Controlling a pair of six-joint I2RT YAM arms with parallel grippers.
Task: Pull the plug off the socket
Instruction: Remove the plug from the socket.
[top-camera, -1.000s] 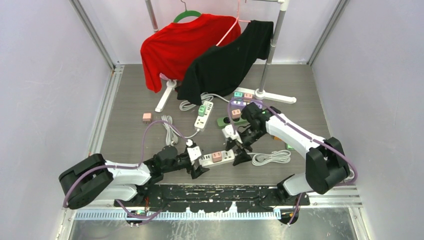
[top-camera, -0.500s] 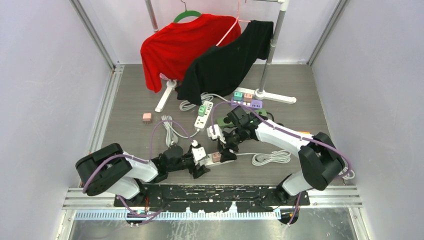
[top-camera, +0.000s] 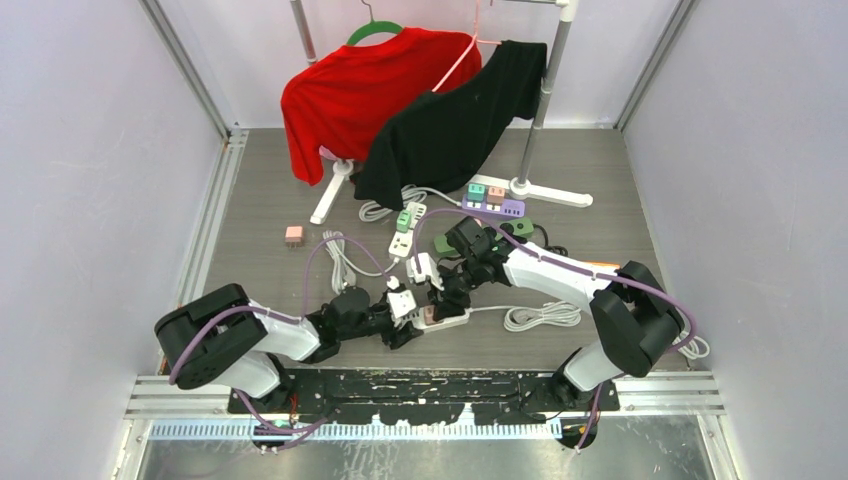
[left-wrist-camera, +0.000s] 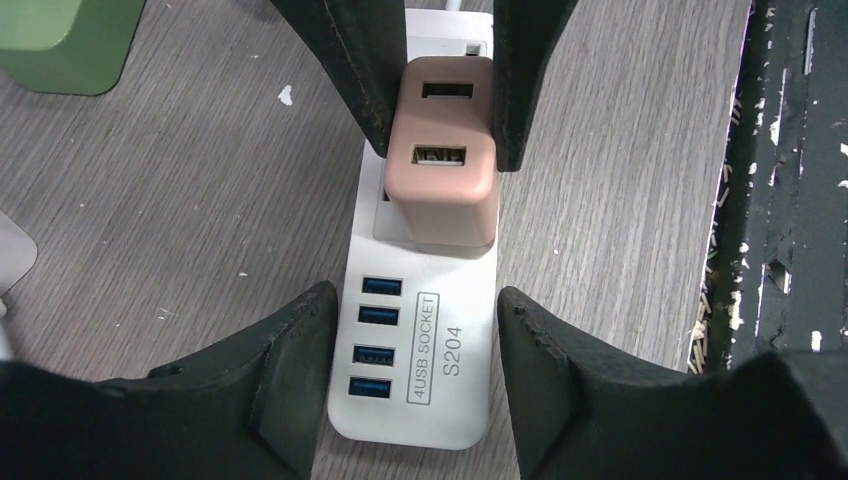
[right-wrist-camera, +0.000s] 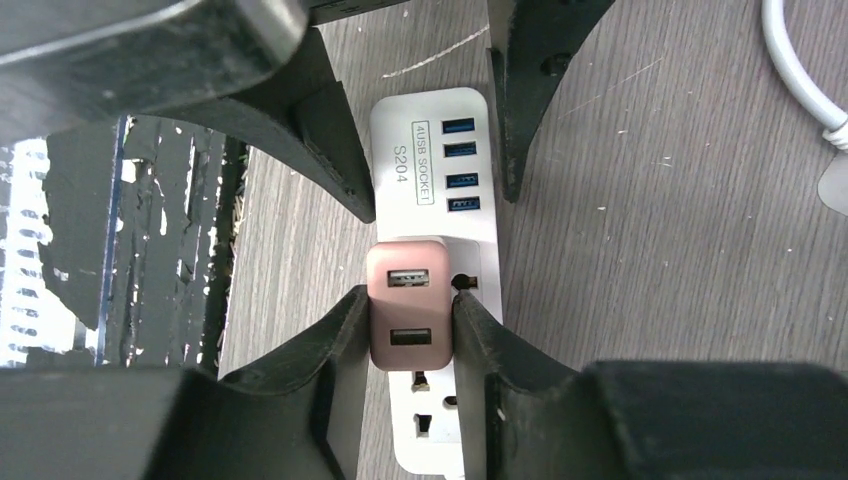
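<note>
A white socket strip lies on the grey wood floor near the front. A pink plug with two USB ports sits in it. My right gripper is shut on the plug, both pads pressed on its sides. At the strip's USB end, my left gripper straddles the strip, open, its fingers close beside the strip's edges. The two grippers face each other along the strip.
Behind lie a white strip with a green plug, a purple strip, a pink cube and coiled cables. A rack at the back holds a red shirt and a black shirt. The black base rail runs close by.
The right gripper moved left to the strip and closed on the pink plug. The left gripper slid forward over the strip's end and narrowed its fingers.
</note>
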